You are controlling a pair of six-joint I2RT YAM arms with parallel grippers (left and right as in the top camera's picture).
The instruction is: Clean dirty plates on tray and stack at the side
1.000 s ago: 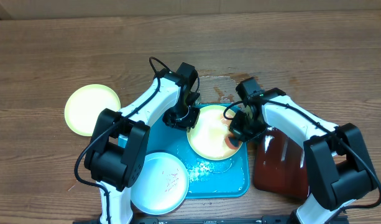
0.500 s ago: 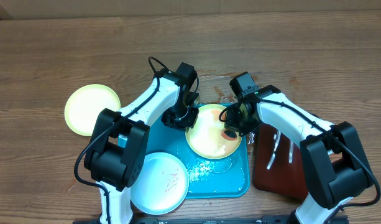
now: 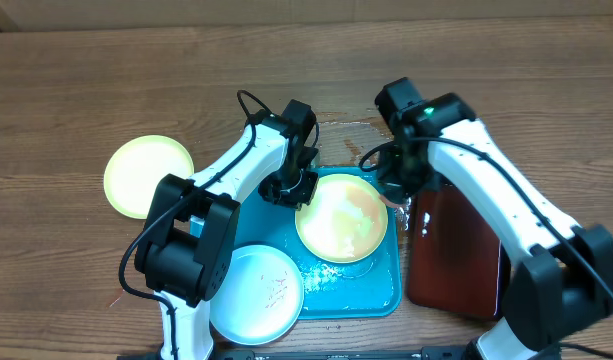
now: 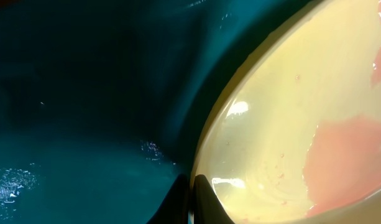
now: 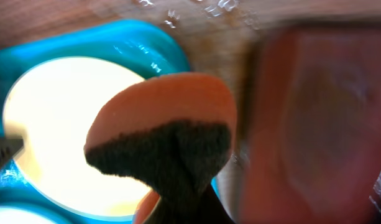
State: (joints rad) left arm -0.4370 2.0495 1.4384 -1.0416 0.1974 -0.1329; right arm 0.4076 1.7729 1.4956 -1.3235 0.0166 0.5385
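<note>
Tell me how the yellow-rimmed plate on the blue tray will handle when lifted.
Probably slippery: the plate looks wet and glossy, with droplets on the tray. Likely stiff and light: the left gripper holds it by one rim pinch without visible bending. Pushed, it may skate.

A brown wood-grain table (image 3: 76,70) fills the view, evenly lit from above. A pale tan strip (image 3: 286,8) runs along its far edge. Small wet spots (image 3: 348,128) glisten near the middle.
</note>
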